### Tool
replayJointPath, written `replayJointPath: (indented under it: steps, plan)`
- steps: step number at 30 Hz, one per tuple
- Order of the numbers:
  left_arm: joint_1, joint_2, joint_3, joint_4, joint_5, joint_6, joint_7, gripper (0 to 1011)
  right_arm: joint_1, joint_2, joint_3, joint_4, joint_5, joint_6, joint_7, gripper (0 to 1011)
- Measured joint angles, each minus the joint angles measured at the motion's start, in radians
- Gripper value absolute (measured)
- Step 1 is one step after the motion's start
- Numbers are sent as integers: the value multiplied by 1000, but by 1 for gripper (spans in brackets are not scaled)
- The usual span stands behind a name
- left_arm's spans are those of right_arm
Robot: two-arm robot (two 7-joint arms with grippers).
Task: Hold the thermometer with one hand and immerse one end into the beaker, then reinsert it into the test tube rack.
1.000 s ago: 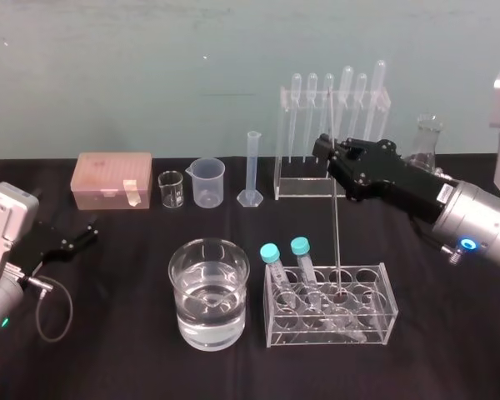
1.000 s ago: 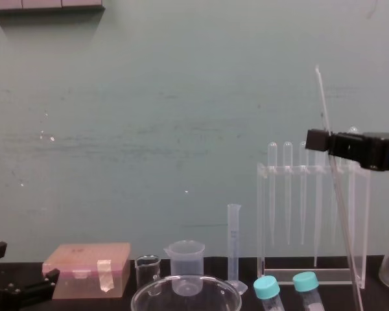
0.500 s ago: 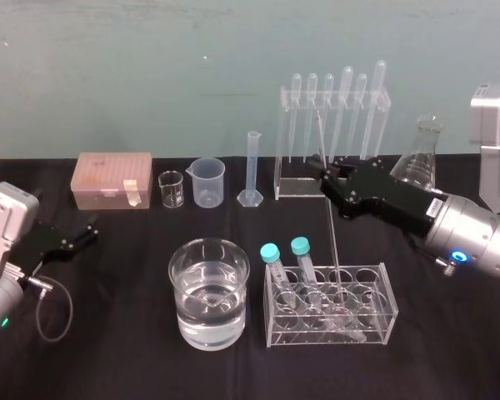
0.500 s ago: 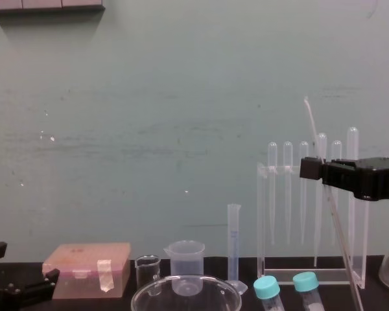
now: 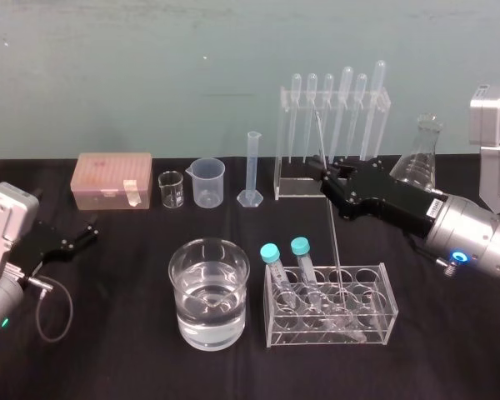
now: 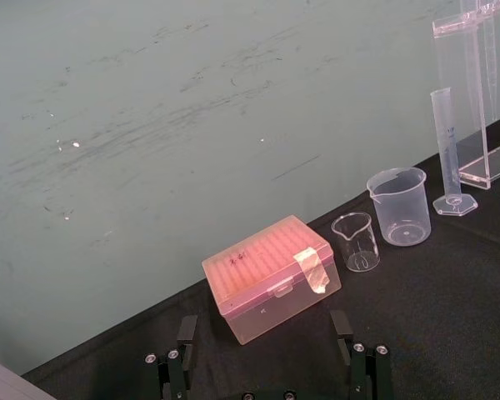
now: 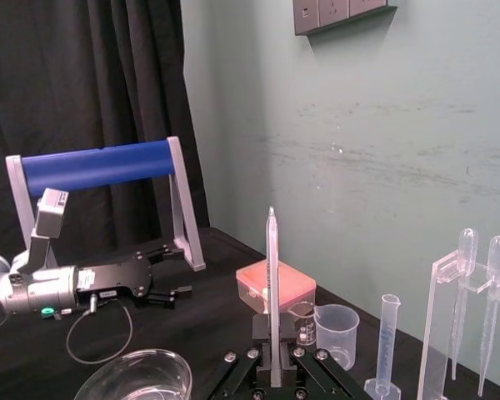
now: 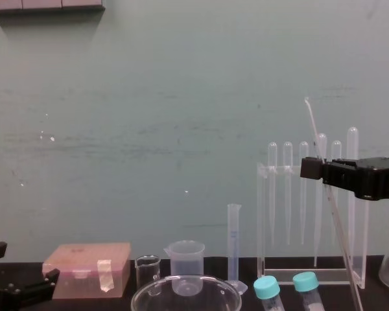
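1. Between the fingers of my right gripper [image 5: 327,177] the thermometer [image 5: 333,242] is clamped at roughly mid-length. It is tilted, with its top leaning away above the gripper and its foot well below, inside a cell of the low tube rack [image 5: 350,335].
2. If I release now, I judge the rod will topple. It leans rather than stands, and the cell is far wider than the glass, so it could slide and crack against the rack wall.
3. Any sideways drag from the gripper while the foot sits in that cell levers thin glass against the hole's edge. That is my main snapping worry.
4. Just behind the gripper stands the tall pipette frame [image 5: 304,188]. The rod's top end is close in front of its pipettes, so swinging it upright carelessly could knock them.
5. Below the gripper and slightly left, two capped tubes [image 5: 272,254] lean near the rod's foot, and a nudge could jostle them.
6. Further left and lower sits the beaker [image 5: 172,268] of water, apart from the rack. I can't tell whether the rod's tip is wet.
7. My left gripper [image 5: 82,233] is parked far to the left, fingers spread, holding nothing
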Motion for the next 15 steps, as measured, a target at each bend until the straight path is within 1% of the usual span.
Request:
replayJointPath:
  steps: [1,5,7,9,10,12,13,14,15]
  plan:
    - [0,0,0,0,0,0,0,1008,0,0,0,0,0,0,0,72]
    - [0,0,0,0,0,0,0,1008,0,0,1,0,1,0,0,191]
    - [0,0,0,0,0,0,0,1008,0,0,1,0,1,0,0,272]
    - [0,0,0,0,0,0,0,1008,0,0,1,-1,2,0,0,303]
    - [0,0,0,0,0,0,0,1008,0,0,1,-1,2,0,0,362]
    - [0,0,0,0,0,0,0,1008,0,0,1,-1,2,-1,0,431]
    - [0,0,0,0,0,0,0,1008,0,0,1,-1,2,-1,0,431]
    - [0,0,0,0,0,0,0,1008,0,0,1,-1,2,-1,0,490]
    - [0,0,0,0,0,0,0,1008,0,0,1,-1,2,-1,0,504]
